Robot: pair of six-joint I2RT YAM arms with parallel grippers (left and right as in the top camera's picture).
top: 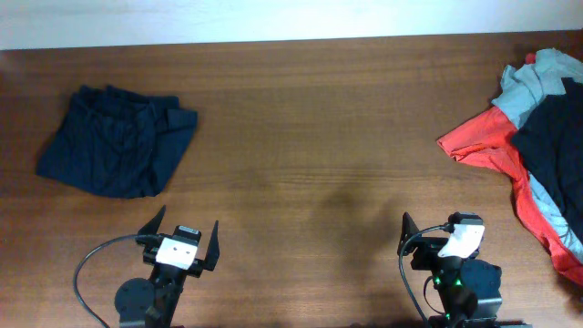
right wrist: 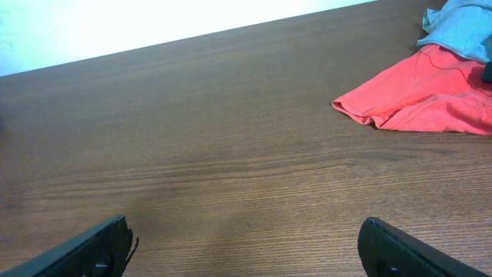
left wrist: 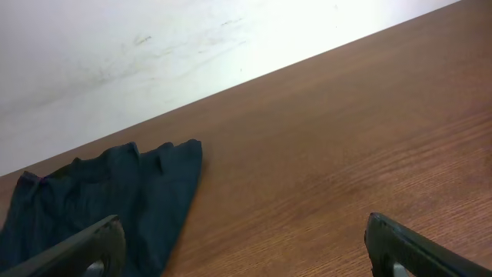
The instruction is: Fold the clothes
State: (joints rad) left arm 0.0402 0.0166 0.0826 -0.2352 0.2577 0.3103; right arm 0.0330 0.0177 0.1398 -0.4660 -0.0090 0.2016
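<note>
A folded dark navy garment [top: 118, 139] lies at the far left of the table; it also shows in the left wrist view [left wrist: 100, 200]. A loose pile of clothes lies at the right edge: a red garment [top: 496, 146], a light blue one [top: 537, 82] and a dark one [top: 551, 137]. The red garment also shows in the right wrist view [right wrist: 419, 96]. My left gripper [top: 187, 232] is open and empty near the front edge, short of the navy garment. My right gripper [top: 446, 232] is open and empty, left of the pile.
The brown wooden table [top: 310, 128] stretches between the two lots of clothes. A pale wall [left wrist: 154, 54] runs along the table's far edge. Black cables [top: 91, 264] loop beside the arm bases at the front.
</note>
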